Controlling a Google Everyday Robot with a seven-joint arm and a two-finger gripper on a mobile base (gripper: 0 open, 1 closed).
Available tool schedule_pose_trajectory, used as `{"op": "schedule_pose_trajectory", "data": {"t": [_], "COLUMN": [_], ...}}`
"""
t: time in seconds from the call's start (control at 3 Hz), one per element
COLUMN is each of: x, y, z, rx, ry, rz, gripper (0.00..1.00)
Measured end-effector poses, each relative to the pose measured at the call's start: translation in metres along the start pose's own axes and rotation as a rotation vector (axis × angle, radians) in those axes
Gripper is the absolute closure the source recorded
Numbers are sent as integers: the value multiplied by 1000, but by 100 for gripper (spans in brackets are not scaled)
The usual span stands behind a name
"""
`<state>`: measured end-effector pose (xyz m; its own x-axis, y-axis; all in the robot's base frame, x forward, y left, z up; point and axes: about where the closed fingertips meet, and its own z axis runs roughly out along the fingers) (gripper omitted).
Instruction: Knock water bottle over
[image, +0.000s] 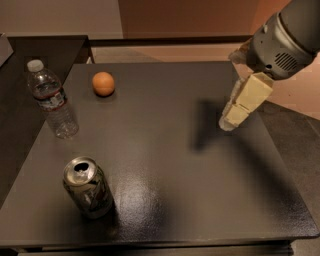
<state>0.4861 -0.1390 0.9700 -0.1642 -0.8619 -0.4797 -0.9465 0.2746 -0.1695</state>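
Status: task not accomplished. The water bottle (50, 100) stands upright on its base at the left edge of the table (175, 190), towards the far-left corner, with its white cap uppermost. Nothing touches it. The pincer (230, 119) hangs over the right-hand side of the table, near the right edge and roughly midway between the far-right and near-right corners. Its pale tip is angled down and to the left, and its shadow falls on the surface just beside it. It carries nothing. It is wide open. It appears to be clear of the table surface, though height is hard to judge in this view. Almost the whole width of the table separates the pincer from the bottle. Other items noted: an orange (103, 83) near the bottle on its far-edge side and apart from it, and an opened aluminium can (89, 187) standing upright towards the near-left corner, well apart from the bottle. Assessment: only the approach is in hand. Outstanding are the crossing to the left edge, contact with the bottle's upper part, and a push until it lies on its side. A direct run would pass between the orange and the can, so neither need be disturbed.
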Motion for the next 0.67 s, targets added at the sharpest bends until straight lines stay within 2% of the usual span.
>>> {"op": "schedule_pose_trajectory", "data": {"t": [0.33, 0.67], "x": [-39, -64], "y": [-6, -11], "z": [20, 30], "rx": [2, 11], "ry": [-121, -196], "rz": [-3, -6], "gripper": [0, 0]}}
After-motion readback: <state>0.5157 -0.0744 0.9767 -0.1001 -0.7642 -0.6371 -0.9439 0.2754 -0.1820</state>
